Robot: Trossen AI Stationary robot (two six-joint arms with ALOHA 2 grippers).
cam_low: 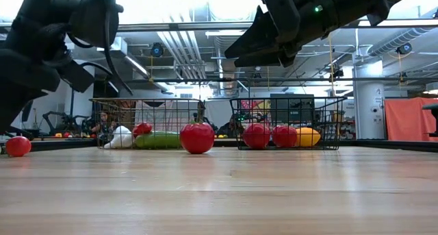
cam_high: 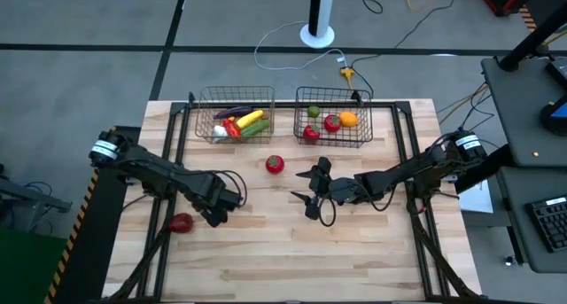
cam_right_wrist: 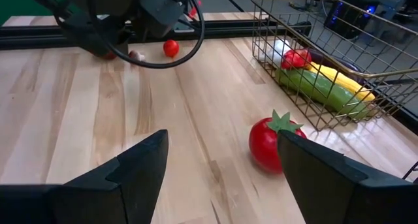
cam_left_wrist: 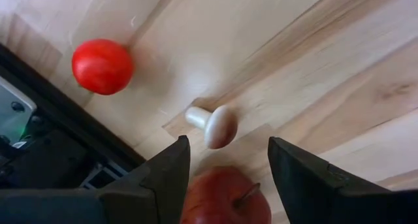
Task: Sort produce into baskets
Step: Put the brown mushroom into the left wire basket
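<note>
My left gripper points down at the table's near left, open, with a red apple standing stem-up beside it. Just beyond its fingertips lies a white mushroom, and farther off a small red tomato sits by the left rail. My right gripper hovers open and holds nothing over the table's middle. A leafy red tomato rests on the wood in front of the baskets. The copper basket holds vegetables. The darker basket holds round fruits. My left gripper comes from above, and its fingers are off to one side of the apple, which rests on the table. They do not touch it.
Black rails run along the table's left and right sides. Both baskets stand side by side at the far edge. Bare wood stretches across the near half. The low view shows a workshop beyond the table.
</note>
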